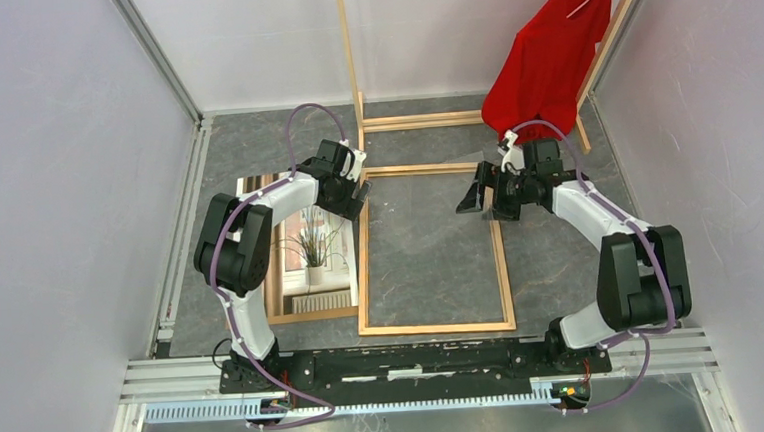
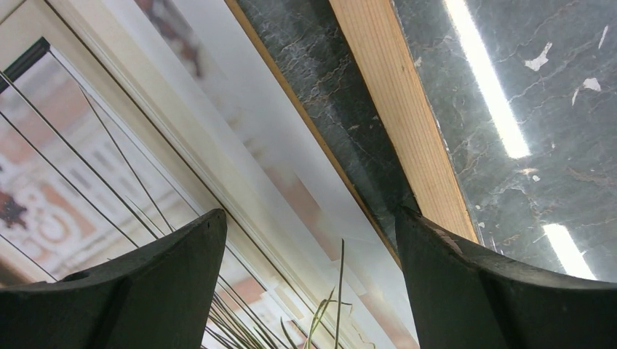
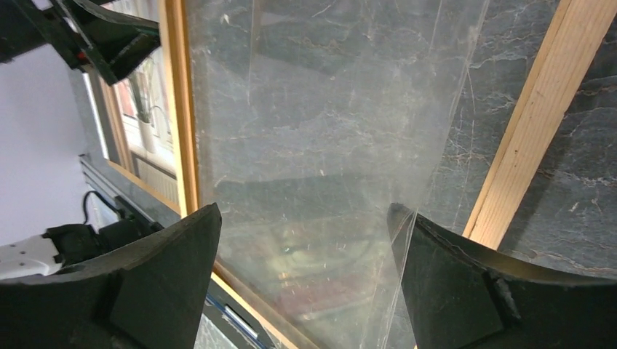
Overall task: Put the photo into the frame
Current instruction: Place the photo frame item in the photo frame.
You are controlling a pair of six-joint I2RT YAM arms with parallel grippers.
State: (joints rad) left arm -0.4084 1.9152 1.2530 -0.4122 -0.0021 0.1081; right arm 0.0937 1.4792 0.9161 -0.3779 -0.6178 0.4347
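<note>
- My left fingers (image 1: pixel 360 195) and right fingers (image 1: pixel 482 202) are both spread, holding nothing.
- The photo (image 1: pixel 312 245) lies flat, just left of the frame (image 1: pixel 435 327).
- My worry: pinching that flat edge creases it or snags the frame strip.

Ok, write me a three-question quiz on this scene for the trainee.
1. True or false: the photo lies inside the frame.
2. The shirt on the rack is: A red, B blue, C green.
3. Fill in: both arms' jaws are ____.
Key: 1 false; 2 A; 3 open.
</note>
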